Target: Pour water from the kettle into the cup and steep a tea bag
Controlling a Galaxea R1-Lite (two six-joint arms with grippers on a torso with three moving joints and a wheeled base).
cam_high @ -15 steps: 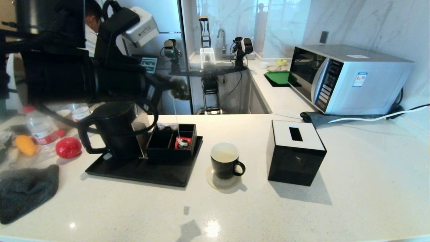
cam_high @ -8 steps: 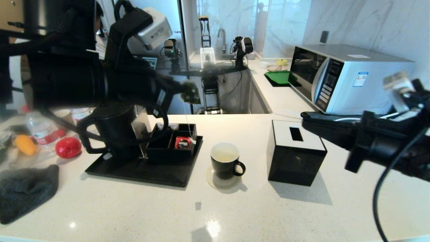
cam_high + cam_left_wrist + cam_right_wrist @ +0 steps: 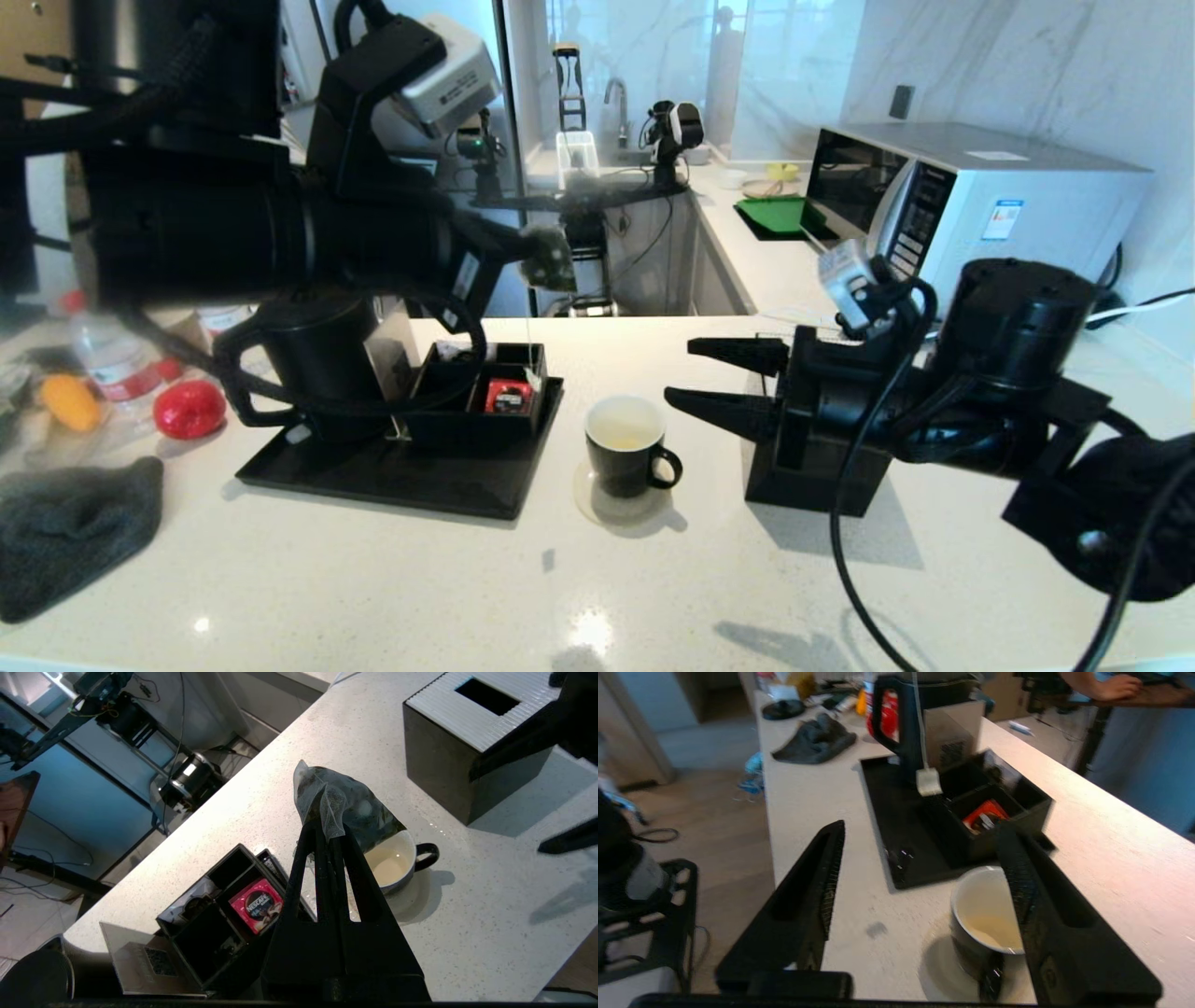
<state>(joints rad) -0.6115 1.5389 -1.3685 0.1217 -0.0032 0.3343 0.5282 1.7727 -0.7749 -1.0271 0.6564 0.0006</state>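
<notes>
Swung in from the right, the right claw (image 3: pixel 724 378) hangs spread beside the cup (image 3: pixel 625 445) — the left claw (image 3: pixel 541 257) pinches the dark, crumpled tea bag (image 3: pixel 343 807) above the counter (image 3: pixel 373 579).

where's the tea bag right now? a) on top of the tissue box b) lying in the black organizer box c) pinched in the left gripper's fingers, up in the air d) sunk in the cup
c: the left gripper is shut on the tea bag, held in the air above the counter, with the cup lower down and the thread dangling.
</notes>
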